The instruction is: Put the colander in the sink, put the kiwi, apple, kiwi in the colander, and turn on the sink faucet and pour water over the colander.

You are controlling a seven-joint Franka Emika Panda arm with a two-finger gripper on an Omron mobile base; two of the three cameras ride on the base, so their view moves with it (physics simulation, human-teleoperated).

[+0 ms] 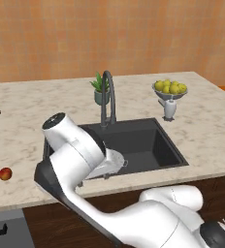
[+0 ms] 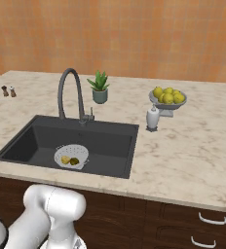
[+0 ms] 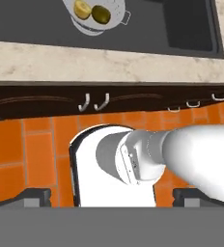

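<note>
Judging the apple (image 1: 5,173) the next pick, I saw it alone on the desk (image 1: 17,140) left of the sink (image 2: 110,136); colander (image 2: 71,156) held both kiwis (image 2: 69,160). End effector (image 3: 112,195) gaped wide, empty; I'd swing left, descend squarely.

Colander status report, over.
Gripper open, empty. Colander in sink, both kiwis inside. Apple on counter. Faucet dry.

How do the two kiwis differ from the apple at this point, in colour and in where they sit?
The kiwis are yellowish and olive-green; the apple is red-orange. The kiwis lie in the colander inside the sink; the apple sits on the counter left of it. All are small and round.
</note>
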